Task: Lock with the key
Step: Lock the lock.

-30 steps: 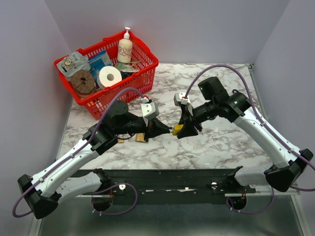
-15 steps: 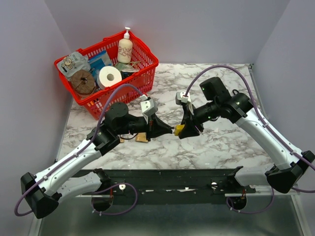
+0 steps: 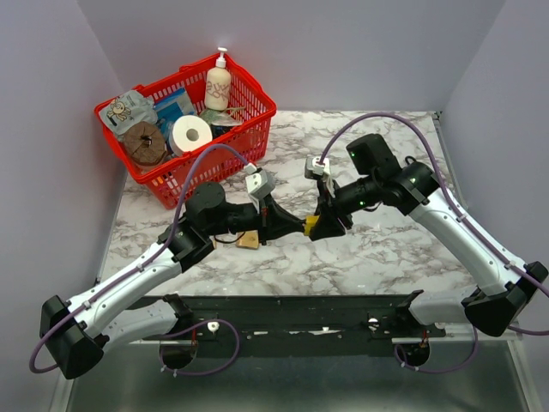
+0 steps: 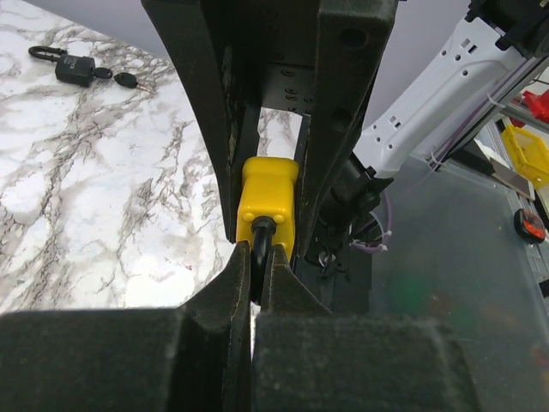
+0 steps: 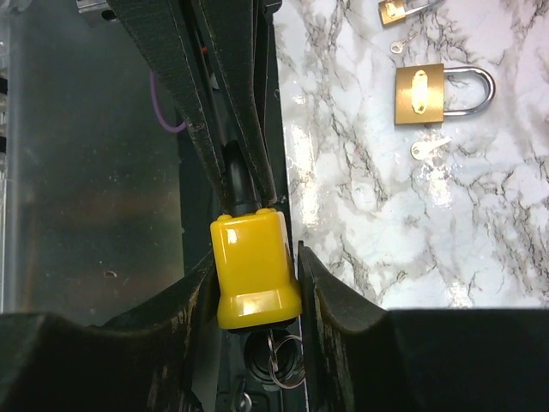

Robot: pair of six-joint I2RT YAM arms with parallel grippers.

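Over the middle of the marble table [image 3: 386,257], a little in from its near edge, the two arms meet tip to tip. The right gripper [image 5: 257,287] clamps the yellow padlock [image 4: 268,193] by its sides and holds it off the surface. The left gripper [image 4: 256,270] has its fingers pressed together on the padlock's black shackle. A key ring [image 5: 283,352] hangs at the padlock's other end. On the table just left of them lies a brass padlock [image 5: 420,93] with a loose key [image 5: 426,149] beside it, and past these a smaller brass padlock [image 5: 393,10]. The left wrist view also shows a black padlock [image 4: 73,66] with keys attached, lying well apart on the marble. At the far left corner stands a red basket [image 3: 225,153]. It holds a white pump bottle [image 3: 218,86] upright at its far end, a toilet roll [image 3: 190,133], a round brown spool [image 3: 144,142], a silvery packet [image 3: 120,110] and a blue packet [image 3: 176,105].
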